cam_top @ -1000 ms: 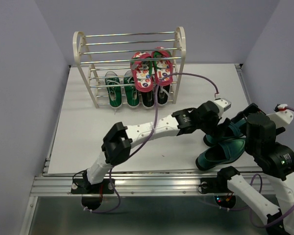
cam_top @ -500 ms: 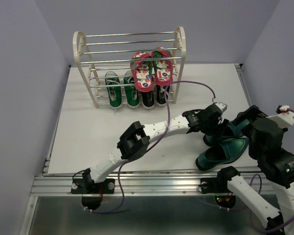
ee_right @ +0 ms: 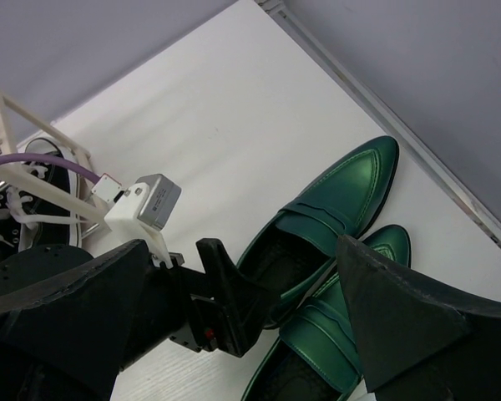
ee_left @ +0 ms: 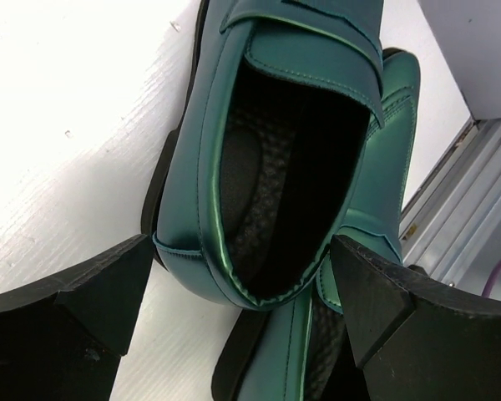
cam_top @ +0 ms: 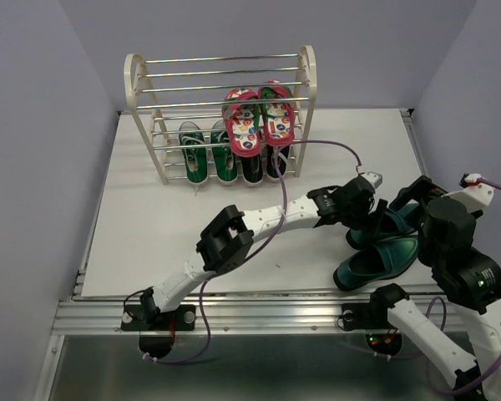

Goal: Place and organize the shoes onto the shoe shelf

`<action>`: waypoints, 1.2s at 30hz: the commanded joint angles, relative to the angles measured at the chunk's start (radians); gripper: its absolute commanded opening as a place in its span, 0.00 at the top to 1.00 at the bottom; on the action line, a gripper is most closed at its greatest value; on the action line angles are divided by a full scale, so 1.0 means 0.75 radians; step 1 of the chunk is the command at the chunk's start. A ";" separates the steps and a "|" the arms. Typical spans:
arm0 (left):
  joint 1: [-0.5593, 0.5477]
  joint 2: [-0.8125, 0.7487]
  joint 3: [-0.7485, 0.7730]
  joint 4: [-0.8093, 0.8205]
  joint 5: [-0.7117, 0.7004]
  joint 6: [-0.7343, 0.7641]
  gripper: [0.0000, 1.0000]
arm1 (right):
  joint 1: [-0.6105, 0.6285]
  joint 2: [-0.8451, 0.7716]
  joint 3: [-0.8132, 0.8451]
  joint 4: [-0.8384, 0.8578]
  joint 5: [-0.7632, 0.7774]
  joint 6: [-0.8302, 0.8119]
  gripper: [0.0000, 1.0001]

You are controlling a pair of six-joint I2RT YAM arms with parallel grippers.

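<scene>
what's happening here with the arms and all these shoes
The left claw is open on either side of the heel of one teal loafer, not yet gripping it. The second loafer lies beside it on the table, with the right claw open above both. The green sneakers, black sneakers and flip-flops are already on the shoe shelf.

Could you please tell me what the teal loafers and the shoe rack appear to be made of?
Teal loafers: likely smooth leather or faux leather, semi-gloss, with highlights along stitched edges. Shoe rack: shiny bars, probably chromed metal; cream side frames look like matte plastic.
</scene>
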State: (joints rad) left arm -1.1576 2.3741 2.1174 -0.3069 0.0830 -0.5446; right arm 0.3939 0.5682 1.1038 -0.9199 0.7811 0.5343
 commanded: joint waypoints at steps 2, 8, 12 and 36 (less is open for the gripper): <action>0.020 -0.145 -0.054 0.100 -0.033 -0.031 0.01 | 0.003 -0.013 -0.009 0.087 0.018 -0.031 0.00; 0.044 -0.147 -0.079 0.117 -0.055 -0.057 0.03 | 0.003 -0.011 -0.028 0.100 0.020 -0.037 0.00; 0.042 -0.100 -0.031 0.055 -0.070 -0.053 0.05 | 0.003 -0.009 -0.034 0.116 0.020 -0.046 0.00; -0.029 0.093 0.157 -0.104 -0.080 0.022 0.23 | 0.003 -0.056 -0.083 0.226 0.118 -0.168 0.00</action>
State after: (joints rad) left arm -1.1698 2.4279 2.1742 -0.3279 0.0349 -0.5556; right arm 0.3939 0.5476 1.0428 -0.8120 0.8337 0.4343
